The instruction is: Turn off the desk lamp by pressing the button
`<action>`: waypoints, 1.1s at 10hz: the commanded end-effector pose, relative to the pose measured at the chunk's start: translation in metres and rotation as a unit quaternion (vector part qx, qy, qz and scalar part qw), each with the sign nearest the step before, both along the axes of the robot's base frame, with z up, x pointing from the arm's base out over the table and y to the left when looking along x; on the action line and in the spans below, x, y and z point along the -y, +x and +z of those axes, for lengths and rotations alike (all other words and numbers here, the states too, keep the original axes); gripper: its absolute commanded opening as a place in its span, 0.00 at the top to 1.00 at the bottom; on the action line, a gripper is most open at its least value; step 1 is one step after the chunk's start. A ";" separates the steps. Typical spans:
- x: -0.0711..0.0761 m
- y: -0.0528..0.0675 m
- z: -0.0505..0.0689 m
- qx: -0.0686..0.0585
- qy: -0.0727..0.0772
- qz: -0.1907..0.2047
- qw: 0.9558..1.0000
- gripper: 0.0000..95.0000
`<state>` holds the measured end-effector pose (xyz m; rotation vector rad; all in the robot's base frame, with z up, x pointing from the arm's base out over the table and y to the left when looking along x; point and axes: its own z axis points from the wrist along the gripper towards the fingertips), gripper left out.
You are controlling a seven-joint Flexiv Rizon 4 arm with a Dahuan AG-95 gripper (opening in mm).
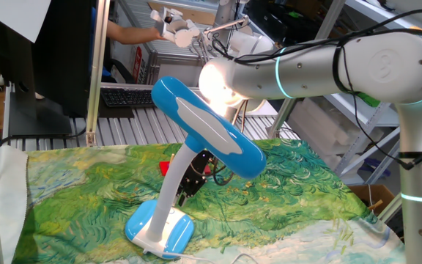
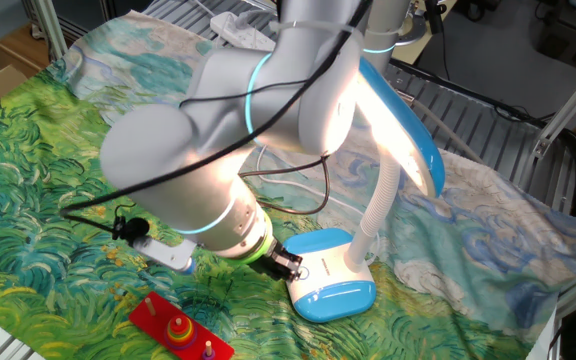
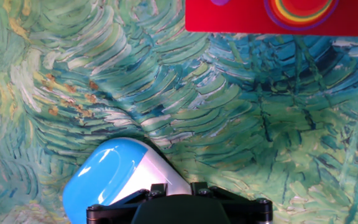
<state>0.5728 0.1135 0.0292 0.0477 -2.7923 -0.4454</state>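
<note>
The desk lamp stands on the painted cloth, and its sky-blue head [image 1: 207, 128] [image 2: 408, 130] throws bright light onto my arm. A curved white neck [image 2: 378, 210] rises from the oval blue-and-white base [image 1: 160, 224] [image 2: 333, 275] [image 3: 114, 174]. My gripper [image 2: 290, 265] [image 1: 185, 192] [image 3: 178, 190] is low, at the white end of the base, touching it or just above it. In the hand view a narrow gap shows between the two black fingers, with the white base behind it. I cannot pick out the button with certainty.
A red stacking toy [image 2: 178, 328] [image 3: 278, 15] lies on the cloth near the gripper. A white plug block [image 2: 163, 250] and dark cable [image 2: 298, 205] lie beside my arm. Metal slats [image 1: 123, 128] edge the table; a keyboard [image 1: 127, 95] sits beyond.
</note>
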 end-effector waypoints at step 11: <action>-0.002 -0.001 0.003 -0.010 0.017 -0.002 1.000 0.60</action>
